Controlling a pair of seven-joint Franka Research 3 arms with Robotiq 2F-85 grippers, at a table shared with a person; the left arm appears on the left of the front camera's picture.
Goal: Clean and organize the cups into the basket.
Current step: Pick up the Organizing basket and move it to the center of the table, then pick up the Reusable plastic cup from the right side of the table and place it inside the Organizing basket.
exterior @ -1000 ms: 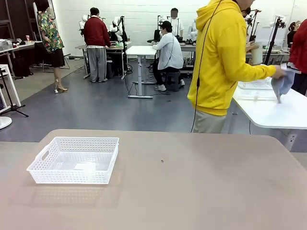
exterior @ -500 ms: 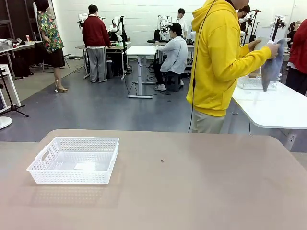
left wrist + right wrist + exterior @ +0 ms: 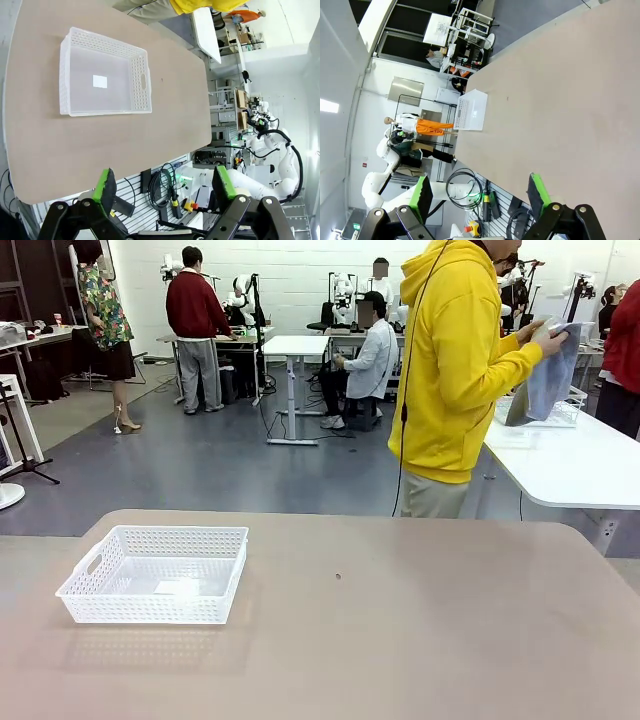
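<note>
Tan table point(image 3: 420, 620); white basket point(image 3: 155, 575) resting near left end.

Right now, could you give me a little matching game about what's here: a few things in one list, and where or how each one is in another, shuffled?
Things:
1. basket
2. cloth
3. left gripper
4. hoodie

Place, colour or state:
A. yellow
B. open, gripping nothing
C. held in the person's hand
D. on the table, toward the robot's left, no cups in it

Pairs: 1-D, 2-C, 3-B, 4-A
</note>
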